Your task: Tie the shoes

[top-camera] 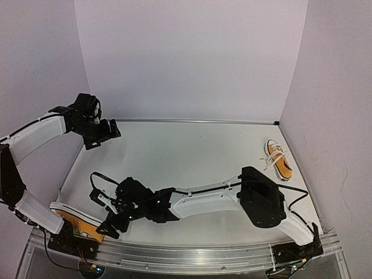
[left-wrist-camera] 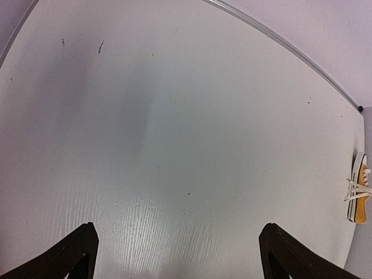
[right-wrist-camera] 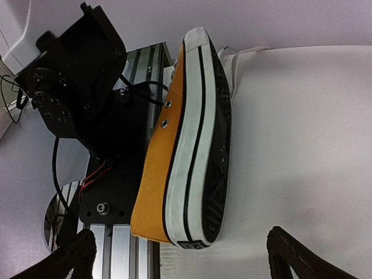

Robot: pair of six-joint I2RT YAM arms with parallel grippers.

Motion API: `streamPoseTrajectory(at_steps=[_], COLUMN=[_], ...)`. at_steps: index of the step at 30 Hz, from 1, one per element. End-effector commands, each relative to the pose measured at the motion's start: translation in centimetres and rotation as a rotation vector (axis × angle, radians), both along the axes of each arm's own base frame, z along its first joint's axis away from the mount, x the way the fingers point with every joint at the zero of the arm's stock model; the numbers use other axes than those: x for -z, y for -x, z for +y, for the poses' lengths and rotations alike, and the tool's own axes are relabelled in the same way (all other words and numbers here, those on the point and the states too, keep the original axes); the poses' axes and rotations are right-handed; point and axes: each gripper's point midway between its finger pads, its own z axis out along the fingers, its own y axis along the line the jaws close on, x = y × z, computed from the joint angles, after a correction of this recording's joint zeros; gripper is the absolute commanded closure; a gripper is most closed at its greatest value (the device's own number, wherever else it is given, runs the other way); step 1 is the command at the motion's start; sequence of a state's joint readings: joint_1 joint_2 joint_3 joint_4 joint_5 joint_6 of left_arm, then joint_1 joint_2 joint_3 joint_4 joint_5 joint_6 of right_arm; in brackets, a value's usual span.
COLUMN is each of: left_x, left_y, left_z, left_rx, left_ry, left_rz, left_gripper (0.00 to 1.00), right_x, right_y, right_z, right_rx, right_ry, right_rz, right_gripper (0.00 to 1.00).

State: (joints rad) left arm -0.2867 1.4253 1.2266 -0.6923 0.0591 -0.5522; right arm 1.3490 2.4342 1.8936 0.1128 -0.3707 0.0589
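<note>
One orange-yellow shoe [top-camera: 78,221] lies on its side at the near left corner, against the left arm's base. In the right wrist view this shoe [right-wrist-camera: 174,157] shows its white sole edge and dark tread, heel towards me. My right gripper [top-camera: 104,216] reaches across to it and is open [right-wrist-camera: 180,264], with the heel just ahead between the fingers, not touching. The second shoe [top-camera: 279,162] lies at the far right by the wall, its white laces loose; it also shows in the left wrist view [left-wrist-camera: 360,195]. My left gripper [top-camera: 104,136] hovers open and empty [left-wrist-camera: 180,261] over the back left.
The left arm's black base and mount [right-wrist-camera: 75,99] and the aluminium rail [right-wrist-camera: 125,256] sit right in front of the near shoe. Walls close the table at the back [top-camera: 192,58] and on both sides. The right arm [top-camera: 215,195] lies across the front of the table.
</note>
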Motion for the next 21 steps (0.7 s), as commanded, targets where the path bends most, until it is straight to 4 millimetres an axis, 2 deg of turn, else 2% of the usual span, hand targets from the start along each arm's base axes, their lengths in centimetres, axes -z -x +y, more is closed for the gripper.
streamPoseTrajectory(at_steps=[1,8,13,14,17,21], left_x=[-2.8,-3.2,-3.2,-3.2,-3.1,-2.8], left_y=[0.3,0.6,0.8,0.9,0.9,0.9], left_z=[-0.1,-0.3,-0.2,-0.2,-0.3,-0.2], left_rx=[0.002,0.019,0.020,0.019,0.020,0.019], left_ry=[0.043,0.054,0.055,0.056,0.059,0.059], left_rz=[-0.054,-0.063,-0.066,-0.067,-0.066,-0.063], left_gripper=[0.00,0.00,0.00,0.00,0.00,0.00], right_x=[0.4,2.4,4.6,4.9,5.8,5.2], right_y=[-0.2,-0.5,-0.6,-0.7,-0.9,-1.2], right_z=[2.5,4.3,4.5,4.5,4.1,3.4], right_rx=[0.028,0.039,0.045,0.046,0.056,0.062], right_ry=[-0.025,-0.009,0.027,0.031,0.063,0.076], right_rz=[-0.060,-0.053,-0.048,-0.049,-0.056,-0.053], right_gripper=[0.02,0.03,0.13,0.16,0.38,0.65])
